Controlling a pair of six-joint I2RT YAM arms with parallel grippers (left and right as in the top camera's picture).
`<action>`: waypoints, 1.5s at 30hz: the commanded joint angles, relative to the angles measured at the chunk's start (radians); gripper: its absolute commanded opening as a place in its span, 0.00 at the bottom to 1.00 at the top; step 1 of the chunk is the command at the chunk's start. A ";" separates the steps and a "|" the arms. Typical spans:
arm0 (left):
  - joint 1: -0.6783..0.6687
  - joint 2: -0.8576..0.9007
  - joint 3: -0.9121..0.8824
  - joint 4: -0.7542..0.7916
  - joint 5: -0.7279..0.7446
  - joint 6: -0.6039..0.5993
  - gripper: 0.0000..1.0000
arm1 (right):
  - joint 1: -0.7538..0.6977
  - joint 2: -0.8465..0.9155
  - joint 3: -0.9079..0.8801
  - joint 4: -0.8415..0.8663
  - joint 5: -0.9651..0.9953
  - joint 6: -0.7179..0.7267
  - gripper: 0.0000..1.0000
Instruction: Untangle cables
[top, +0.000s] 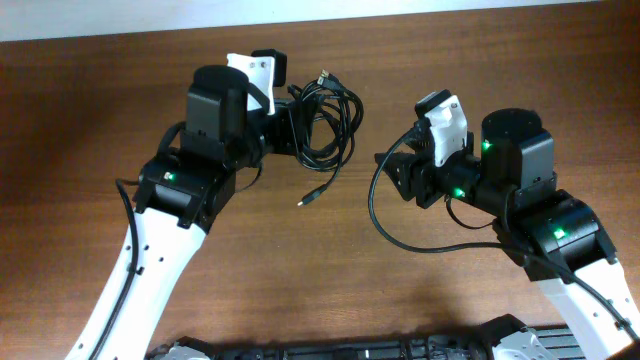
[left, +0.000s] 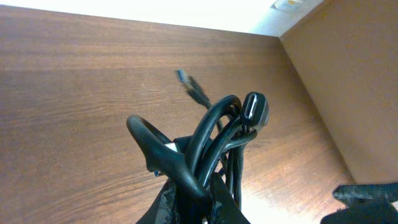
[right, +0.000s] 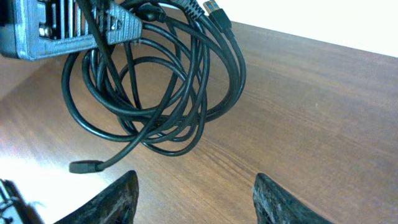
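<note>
The cables (top: 328, 118) are a bundle of thin black cords in tangled loops. My left gripper (top: 284, 128) is shut on the bundle's left side and holds it up. One plug end (top: 310, 198) hangs down toward the table. In the left wrist view the jaws (left: 200, 200) clamp several cords (left: 211, 134), with a plug (left: 255, 109) on top. My right gripper (top: 396, 170) is open and empty, to the right of the bundle and apart from it. In the right wrist view its fingers (right: 196, 199) are spread below the loops (right: 161, 93) and a hanging plug (right: 84, 166).
The wooden table (top: 330, 270) runs under both arms. A black wire fixed to the right arm (top: 376, 205) loops out over the table. A wall or board edge (left: 348, 74) shows at the right of the left wrist view. The left gripper's body (right: 56, 28) shows in the right wrist view.
</note>
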 joint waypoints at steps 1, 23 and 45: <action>0.003 -0.018 0.011 0.009 0.111 0.124 0.00 | -0.001 -0.011 0.012 -0.001 0.009 0.000 0.61; 0.003 -0.018 0.011 0.008 0.505 0.328 0.00 | -0.001 -0.011 0.012 -0.052 0.185 0.077 0.61; 0.015 -0.018 0.011 0.000 0.374 0.282 0.00 | -0.001 -0.011 0.011 -0.056 0.203 0.102 0.61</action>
